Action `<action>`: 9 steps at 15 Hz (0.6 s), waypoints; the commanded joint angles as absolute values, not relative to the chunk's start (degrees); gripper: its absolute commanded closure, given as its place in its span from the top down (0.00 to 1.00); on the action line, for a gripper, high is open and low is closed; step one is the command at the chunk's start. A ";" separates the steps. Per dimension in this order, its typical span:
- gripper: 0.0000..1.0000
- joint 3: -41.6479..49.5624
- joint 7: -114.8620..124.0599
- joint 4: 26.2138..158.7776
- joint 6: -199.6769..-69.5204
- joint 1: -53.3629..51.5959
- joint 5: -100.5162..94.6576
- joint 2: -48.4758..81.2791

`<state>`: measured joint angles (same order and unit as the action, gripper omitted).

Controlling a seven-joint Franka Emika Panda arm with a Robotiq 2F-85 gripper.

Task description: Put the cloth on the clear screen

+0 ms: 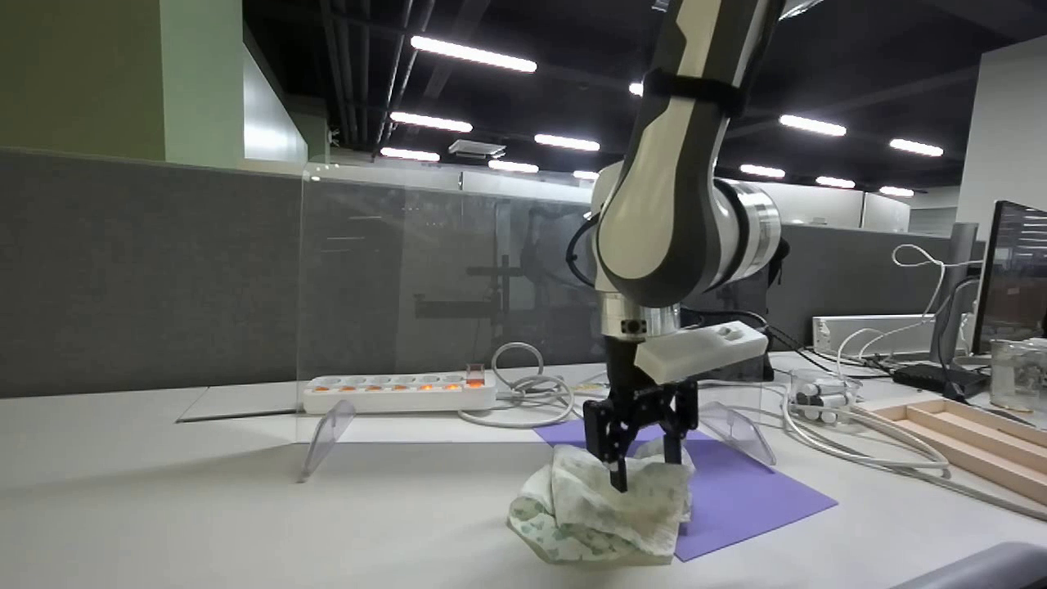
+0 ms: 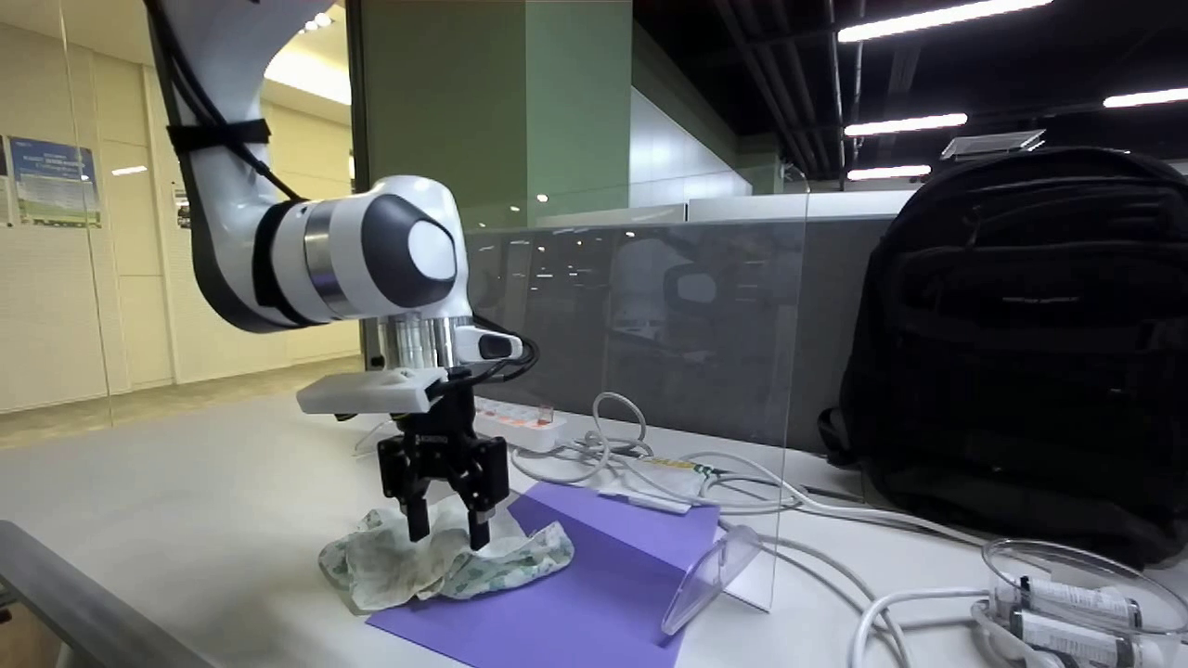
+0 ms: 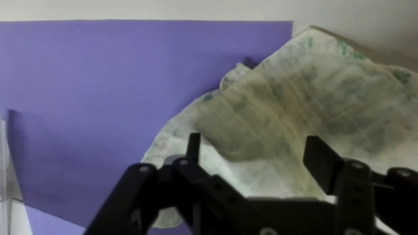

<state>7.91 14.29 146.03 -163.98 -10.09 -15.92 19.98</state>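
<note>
The cloth [image 1: 593, 511] lies crumpled on the counter [image 1: 164, 507], partly over the purple paper [image 1: 744, 491], apart from the clear screen [image 1: 450, 282]. The fingers [image 2: 479, 531] stand wide over it, holding nothing; whether they touch it cannot be told. Gripping, lifting and placing it on the screen all seem left to do

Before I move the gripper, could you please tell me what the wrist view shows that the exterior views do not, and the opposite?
Only the wrist view looks down on the cloth from nearly overhead, past the open gripper. Only the exterior views, both of them, show the arm and the power strip. All share the gripper over the cloth, which lies partly on the purple sheet.
</note>
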 commanded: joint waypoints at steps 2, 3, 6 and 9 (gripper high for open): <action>0.45 10.16 14.86 145.26 -164.49 -12.23 -16.88 20.15; 0.38 10.18 14.54 145.35 -164.31 -12.18 -16.64 19.84; 0.17 10.54 14.11 145.72 -163.40 -12.27 -16.64 18.60; 0.01 10.57 13.27 146.39 -161.71 -12.08 -16.87 17.10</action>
<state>9.75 13.48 145.60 -164.12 -11.64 -15.92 19.68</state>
